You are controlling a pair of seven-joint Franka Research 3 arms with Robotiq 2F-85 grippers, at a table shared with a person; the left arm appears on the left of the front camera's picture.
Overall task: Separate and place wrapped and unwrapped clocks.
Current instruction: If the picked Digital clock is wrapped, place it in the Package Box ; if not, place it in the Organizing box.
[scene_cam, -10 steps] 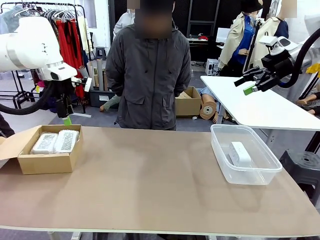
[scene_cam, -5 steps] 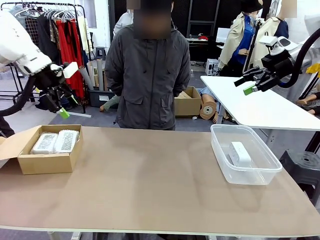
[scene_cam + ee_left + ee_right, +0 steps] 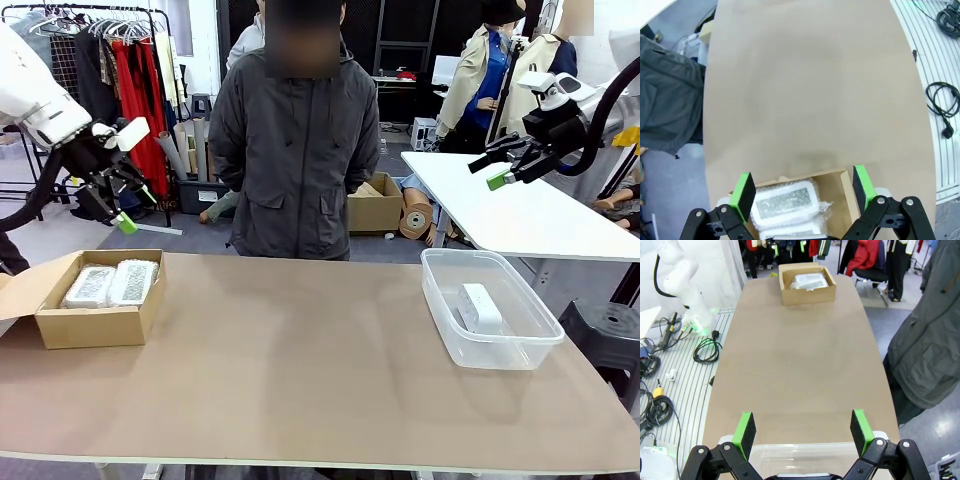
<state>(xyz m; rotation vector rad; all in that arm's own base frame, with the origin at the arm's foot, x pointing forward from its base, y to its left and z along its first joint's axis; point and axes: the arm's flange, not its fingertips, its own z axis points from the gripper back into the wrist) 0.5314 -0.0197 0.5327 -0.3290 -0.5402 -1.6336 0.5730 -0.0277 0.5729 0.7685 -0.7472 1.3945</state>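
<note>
1. Resting side by side in the open cardboard box (image 3: pixel 88 305) at the table's (image 3: pixel 300 370) left end, the two wrapped clocks (image 3: pixel 111 283) lie in crinkly clear plastic, grey speckled faces up.
2. At the opposite end, the unwrapped clock (image 3: pixel 479 306), a bare white rounded block, lies alone inside the clear plastic bin (image 3: pixel 487 352).
3. Raised well above the box, the left gripper (image 3: pixel 118 205) holds nothing, its green-padded fingers spread apart.
4. Raised high above the bin, the right gripper (image 3: pixel 500 165) is likewise empty, fingers apart.
5. A person (image 3: pixel 287 140) stands at the far side, hands off the table.
6. With wrapped and unwrapped clocks in separate containers and no clock loose on the table, the sorting looks complete.
</note>
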